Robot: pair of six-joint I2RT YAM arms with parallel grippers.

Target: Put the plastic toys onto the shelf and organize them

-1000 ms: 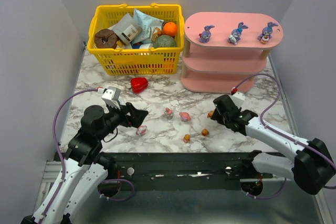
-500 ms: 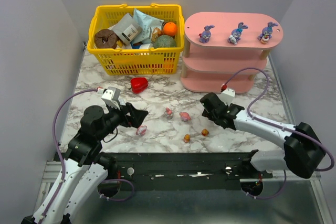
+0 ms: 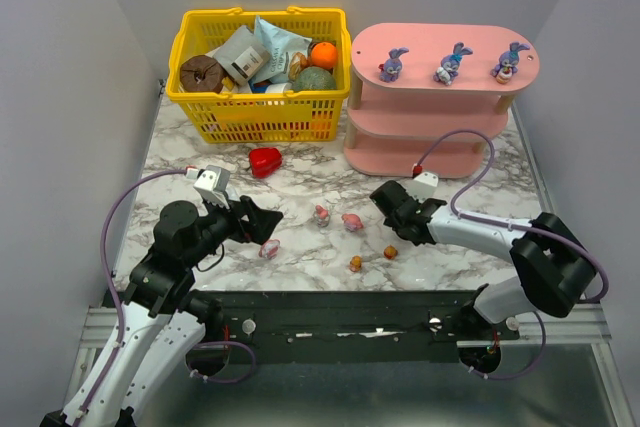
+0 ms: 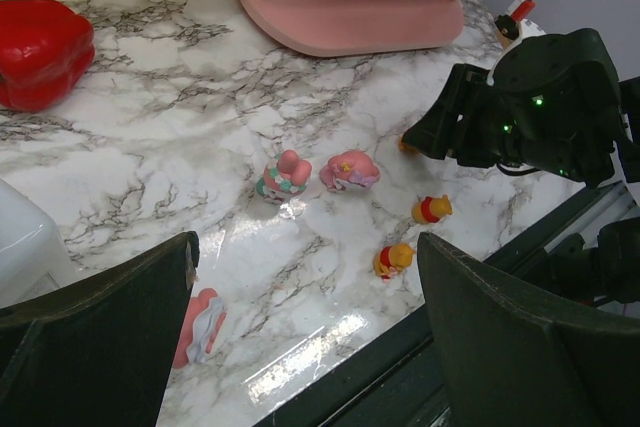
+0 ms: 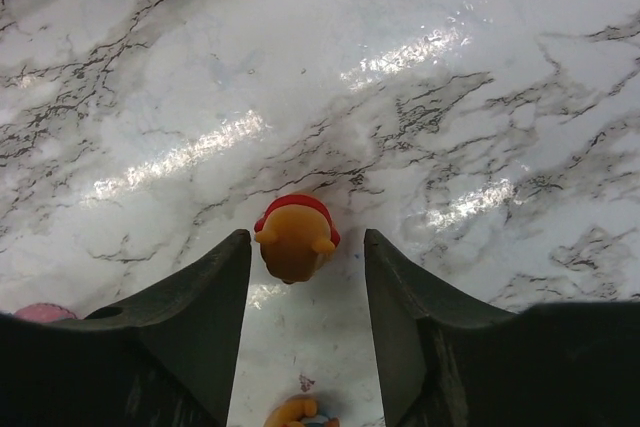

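The pink shelf (image 3: pixel 440 97) carries three purple-blue bunnies (image 3: pixel 451 63) on its top board. Two pink-white toys (image 3: pixel 321 214) (image 3: pixel 351 221) stand mid-table; a third (image 3: pixel 268 248) lies by my left gripper (image 3: pixel 262 219), which hangs wide open and empty (image 4: pixel 305 347). Two orange bears (image 3: pixel 390 251) (image 3: pixel 355 263) sit near the front edge. My right gripper (image 3: pixel 390 212) is low over another orange bear (image 5: pixel 296 237). That bear stands on the marble at the tips of my open right gripper (image 5: pixel 305 247), with a gap on each side. The top view hides it.
A yellow basket (image 3: pixel 262 72) full of groceries stands at the back left. A red heart-shaped object (image 3: pixel 264 161) lies in front of it. The shelf's bottom board (image 4: pixel 350 7) is just behind the toys. The table's dark front rail (image 3: pixel 330 302) runs close to the bears.
My right gripper has slid left across the table onto the orange bear, and its jaws have narrowed. The left arm has not moved.
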